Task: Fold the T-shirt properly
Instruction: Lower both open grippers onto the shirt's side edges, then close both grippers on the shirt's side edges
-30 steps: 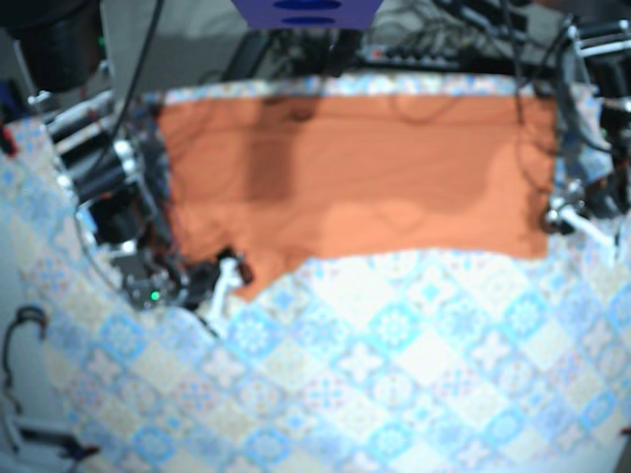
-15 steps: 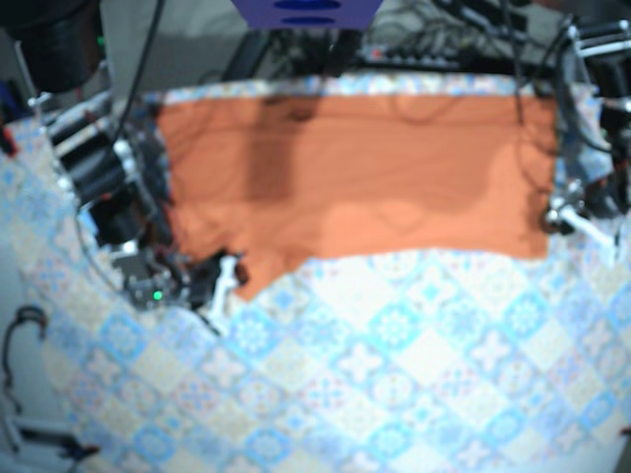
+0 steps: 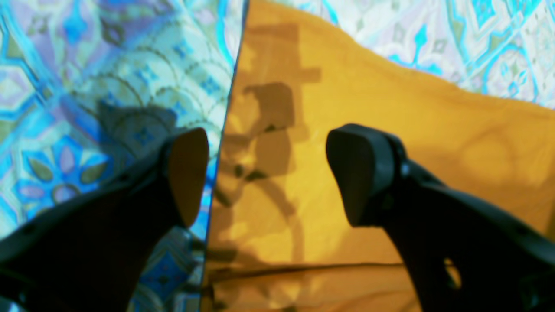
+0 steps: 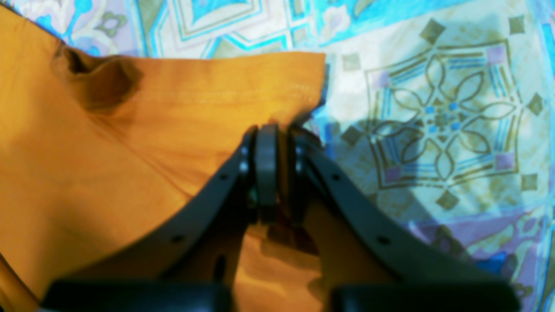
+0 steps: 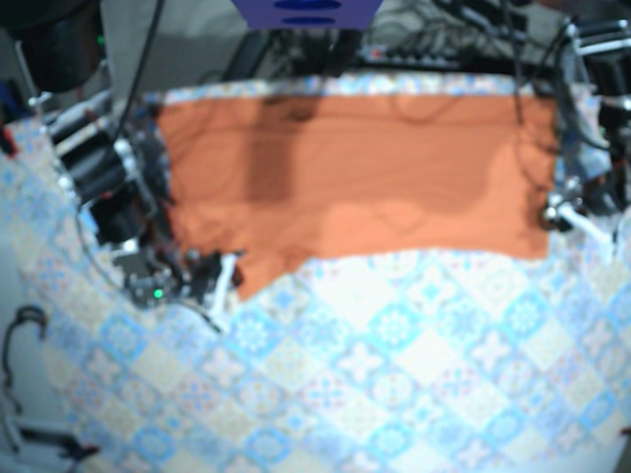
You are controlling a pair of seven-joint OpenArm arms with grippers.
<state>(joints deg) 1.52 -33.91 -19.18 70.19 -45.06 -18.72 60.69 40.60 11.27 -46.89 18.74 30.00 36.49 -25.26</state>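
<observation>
Matt, soft cloth T-shirt on smooth printed tablecloth.

I can read no writing, number or brand from my station. The T-shirt is plain and the tablecloth bears ornament only (the blue panel shows dark ovals, too blurred to read).

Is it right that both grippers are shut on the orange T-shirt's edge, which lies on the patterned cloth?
No. Only the right gripper is shut on the T-shirt, at its hem corner. The left gripper is open, one finger over the patterned cloth and one over the shirt, as the left wrist view shows.
</observation>
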